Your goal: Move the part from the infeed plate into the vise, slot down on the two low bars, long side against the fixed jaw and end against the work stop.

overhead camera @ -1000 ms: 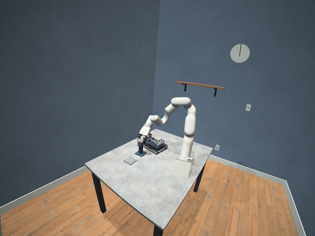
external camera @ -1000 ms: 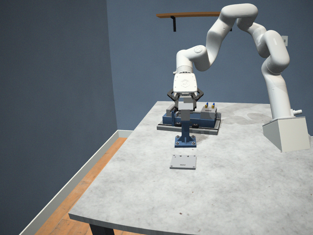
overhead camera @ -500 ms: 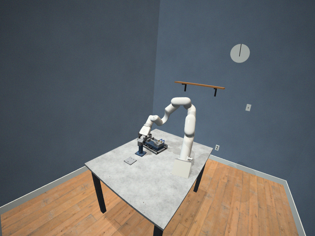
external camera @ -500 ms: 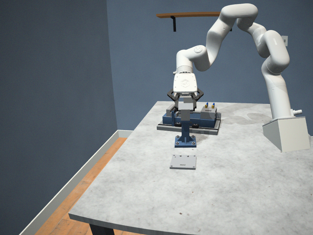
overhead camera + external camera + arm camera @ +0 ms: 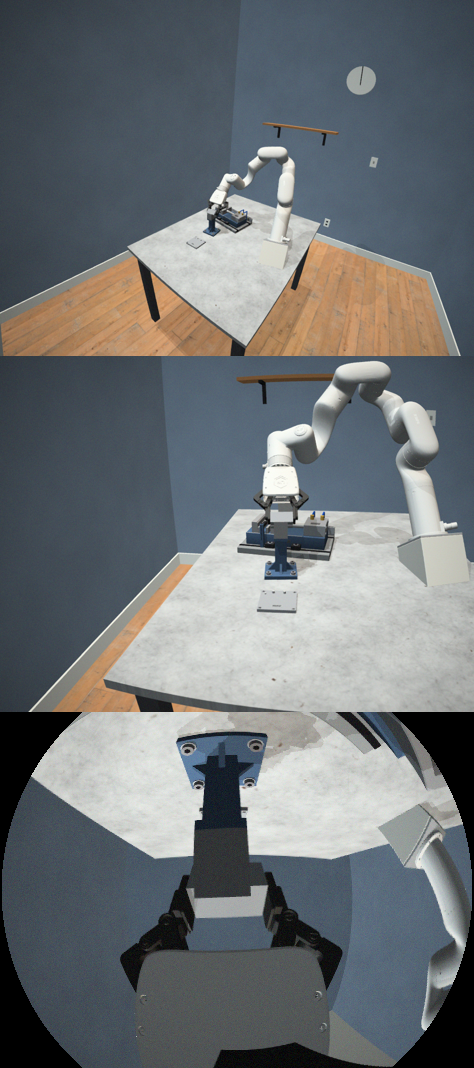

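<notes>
- One infeed plate (image 5: 277, 601) lies bare on the table (image 5: 344, 643), nearest the camera
- One V-block (image 5: 280, 564) stands behind it; one part (image 5: 280, 529) sits at its top, clamped between the fingers of the single gripper (image 5: 280, 516)
- One vise (image 5: 291, 539) lies beyond
- Risk, as I judge it: lifting askew could drag the part against the V-block, twisting it in the grip; whether its slot faces down cannot be told

White arm (image 5: 415, 451) over a mottled pale-grey marbled worktop (image 5: 344, 623), black fingers (image 5: 268, 511) on a plain grey part (image 5: 280, 529). Blue V-block (image 5: 281, 564) and blue vise (image 5: 306, 539) on a dark grey base, yellow-and-blue fittings (image 5: 317, 514) on top. Light grey infeed plate (image 5: 277, 601), slate-blue walls (image 5: 95, 470), orange wood floor (image 5: 363, 306).
</notes>
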Robot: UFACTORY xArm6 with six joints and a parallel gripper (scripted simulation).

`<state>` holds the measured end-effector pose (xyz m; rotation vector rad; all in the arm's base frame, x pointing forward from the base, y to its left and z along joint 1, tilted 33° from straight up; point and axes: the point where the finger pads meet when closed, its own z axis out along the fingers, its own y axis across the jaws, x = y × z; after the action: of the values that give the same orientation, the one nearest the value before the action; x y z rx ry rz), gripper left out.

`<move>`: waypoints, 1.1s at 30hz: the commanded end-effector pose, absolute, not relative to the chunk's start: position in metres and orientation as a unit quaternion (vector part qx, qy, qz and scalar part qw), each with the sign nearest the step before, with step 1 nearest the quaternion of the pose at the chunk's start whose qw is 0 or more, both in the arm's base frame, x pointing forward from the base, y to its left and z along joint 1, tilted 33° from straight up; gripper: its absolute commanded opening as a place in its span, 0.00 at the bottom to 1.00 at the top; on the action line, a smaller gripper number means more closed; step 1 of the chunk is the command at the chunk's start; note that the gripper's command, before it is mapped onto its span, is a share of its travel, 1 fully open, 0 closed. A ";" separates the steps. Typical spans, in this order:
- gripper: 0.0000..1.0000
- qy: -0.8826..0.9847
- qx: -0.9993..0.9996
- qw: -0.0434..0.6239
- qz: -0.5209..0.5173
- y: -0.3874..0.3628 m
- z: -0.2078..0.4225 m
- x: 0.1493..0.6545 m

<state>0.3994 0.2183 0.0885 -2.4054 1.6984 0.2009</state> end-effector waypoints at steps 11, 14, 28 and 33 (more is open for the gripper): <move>0.00 0.572 -0.812 0.097 0.067 0.221 0.094 0.399; 0.00 0.572 -0.812 0.097 0.067 0.222 0.095 0.399; 0.00 0.572 -0.812 0.097 0.067 0.225 0.101 0.397; 0.00 0.572 -0.812 0.097 0.067 0.227 0.103 0.396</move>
<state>0.3958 0.2249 0.1006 -2.4047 1.6979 0.1998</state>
